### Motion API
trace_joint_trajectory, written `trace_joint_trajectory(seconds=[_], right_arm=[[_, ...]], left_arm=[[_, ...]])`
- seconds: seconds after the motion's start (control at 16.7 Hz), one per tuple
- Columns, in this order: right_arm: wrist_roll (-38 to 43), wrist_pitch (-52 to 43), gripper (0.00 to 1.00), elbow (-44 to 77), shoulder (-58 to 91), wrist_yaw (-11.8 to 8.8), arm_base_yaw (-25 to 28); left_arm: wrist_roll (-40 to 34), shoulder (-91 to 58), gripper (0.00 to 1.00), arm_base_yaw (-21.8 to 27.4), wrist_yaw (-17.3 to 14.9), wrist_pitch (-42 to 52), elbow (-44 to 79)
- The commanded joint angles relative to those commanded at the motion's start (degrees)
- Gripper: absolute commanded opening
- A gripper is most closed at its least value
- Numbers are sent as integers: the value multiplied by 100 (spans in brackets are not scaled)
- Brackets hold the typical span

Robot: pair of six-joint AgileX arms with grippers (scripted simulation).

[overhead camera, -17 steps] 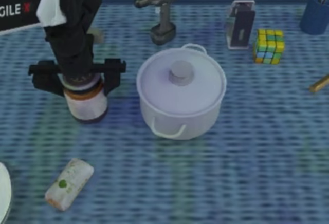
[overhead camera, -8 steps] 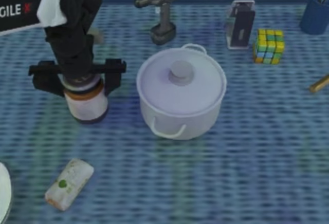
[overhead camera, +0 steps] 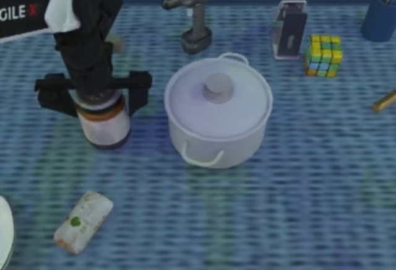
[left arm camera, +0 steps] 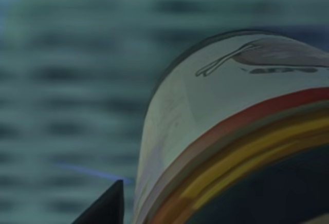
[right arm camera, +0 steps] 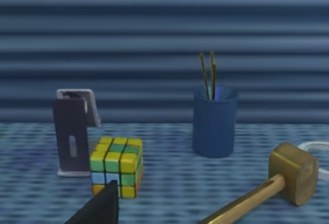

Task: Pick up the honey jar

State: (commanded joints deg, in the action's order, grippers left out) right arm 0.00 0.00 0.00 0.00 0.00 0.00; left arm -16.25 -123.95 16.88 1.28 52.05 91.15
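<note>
Your left tool [overhead camera: 93, 90] sits right over the honey jar [overhead camera: 104, 124], with its two black fingers spread out wide, one on each side of the lid. So the tool is open and is not holding anything yet. The jar stands upright on the tabletop [overhead camera: 260, 220], straight under the tool. In the left wrist view the honey jar [left arm camera: 231, 131] is very close, with one fingertip [left arm camera: 105, 208] just beside its label.

Here is what could go wrong. If you close the tool too high, the fingers may only pinch the lid, and the jar could slip out when you lift. If the tool is a bit off to one side, one finger will touch first and push the jar over. The white pot [overhead camera: 218, 112] is near the tool on one side, so a knocked jar could bump it.

Your right tool does not show from above. Its wrist view shows only one dark fingertip [right arm camera: 100, 208], so I cannot tell if it is open or closed.
</note>
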Motion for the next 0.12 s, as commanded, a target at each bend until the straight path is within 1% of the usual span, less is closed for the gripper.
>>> trace_joint_trajectory(seconds=[0.12], right_arm=[[0,0,100,0,0,0,0]], left_arm=[[0,0,100,0,0,0,0]])
